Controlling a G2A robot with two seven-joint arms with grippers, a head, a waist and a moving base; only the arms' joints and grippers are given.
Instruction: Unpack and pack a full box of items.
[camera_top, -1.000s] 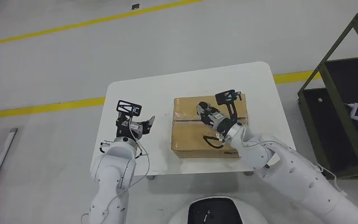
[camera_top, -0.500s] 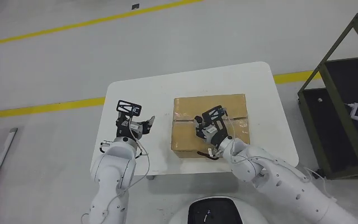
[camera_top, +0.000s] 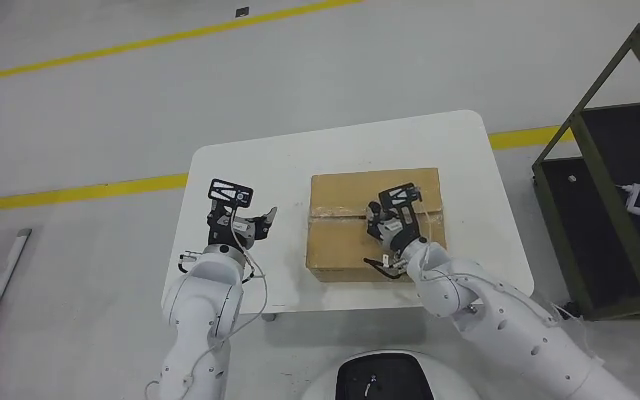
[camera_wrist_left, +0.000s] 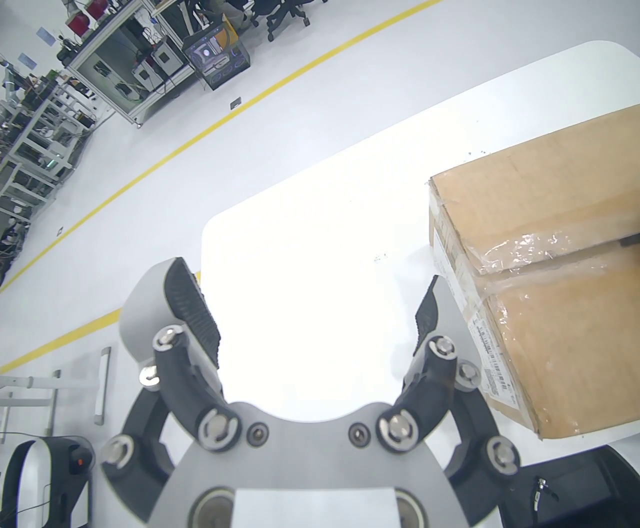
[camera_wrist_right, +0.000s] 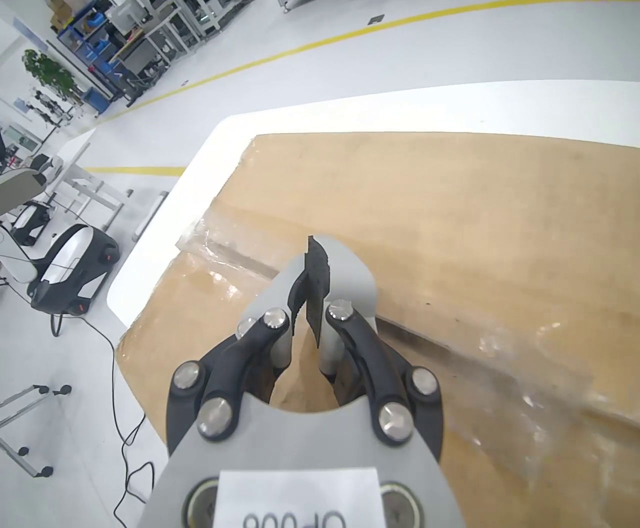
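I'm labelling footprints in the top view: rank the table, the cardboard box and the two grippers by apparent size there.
1. table
2. cardboard box
3. left gripper and right gripper: too alike to rank; the left is open and spreads wider, the right is shut.

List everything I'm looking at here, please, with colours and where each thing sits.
cardboard box: one, brown, on the table, towards the right arm's side
clear tape: one strip, see-through and crinkled, along the box's top seam and down its end
table: one, white, rounded corners, in the middle of the floor
floor lines: two, yellow, on the grey floor, one beyond the table and one running behind it
rack: one, dark frame, on the floor past the table's right end
left pincer: one, black and silver, open, over bare table beside the box
right pincer: one, black and silver, shut, over the box's taped seam
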